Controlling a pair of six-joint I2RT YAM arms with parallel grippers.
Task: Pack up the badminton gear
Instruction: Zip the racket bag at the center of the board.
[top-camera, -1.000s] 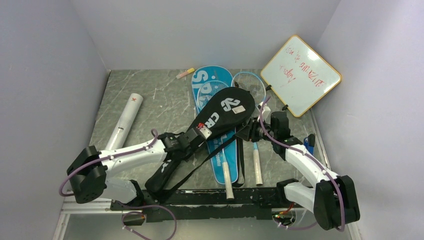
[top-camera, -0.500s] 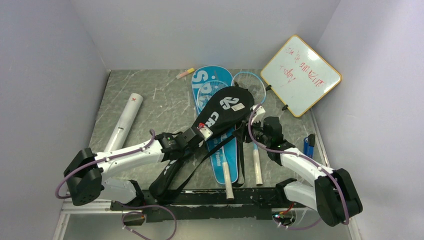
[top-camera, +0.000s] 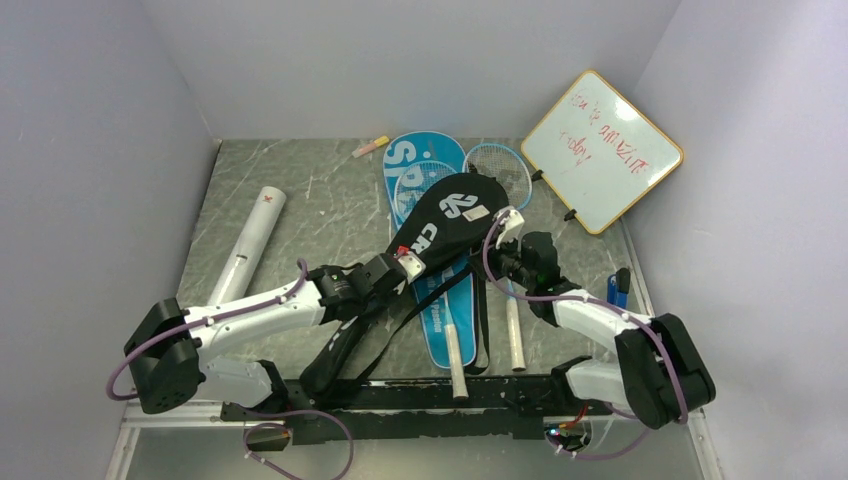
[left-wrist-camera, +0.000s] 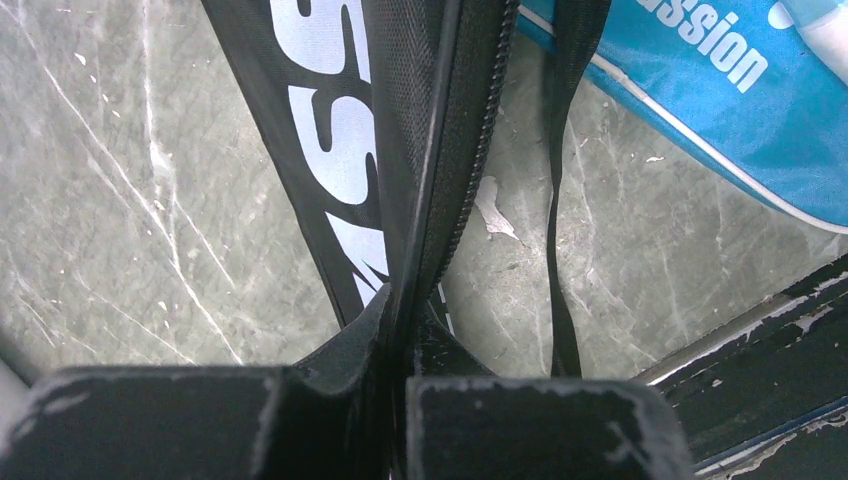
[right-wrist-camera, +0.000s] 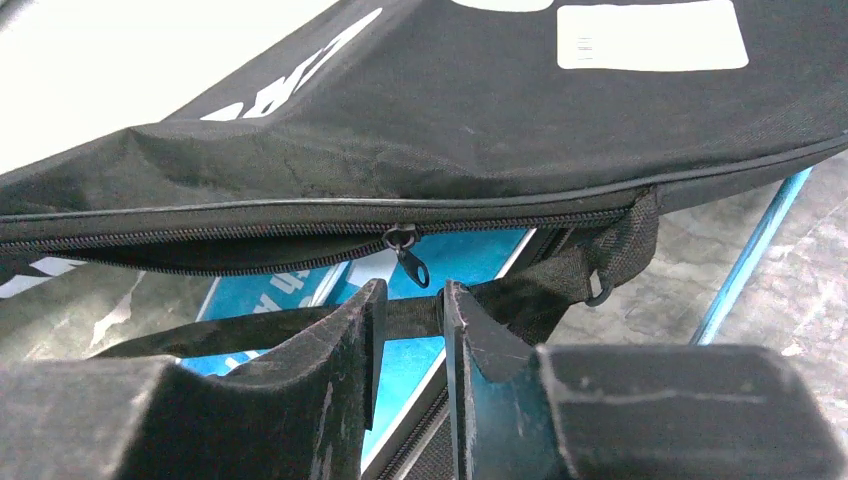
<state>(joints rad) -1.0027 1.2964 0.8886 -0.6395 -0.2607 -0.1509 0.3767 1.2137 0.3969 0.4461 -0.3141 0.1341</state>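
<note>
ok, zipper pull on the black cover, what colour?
Black. The zipper pull shows best in the right wrist view, on the black cover.

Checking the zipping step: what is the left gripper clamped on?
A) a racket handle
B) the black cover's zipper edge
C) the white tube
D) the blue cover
B: the left wrist view shows the left gripper shut on the black cover beside its zipper teeth.

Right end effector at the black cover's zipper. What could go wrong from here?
1. The zipper pull hangs just above the right end effector, not between its narrowly parted jaws; closing may catch the strap behind instead.
2. The left end effector pinches only an edge of the black cover by the zipper teeth; a tug could slip it free.
</note>
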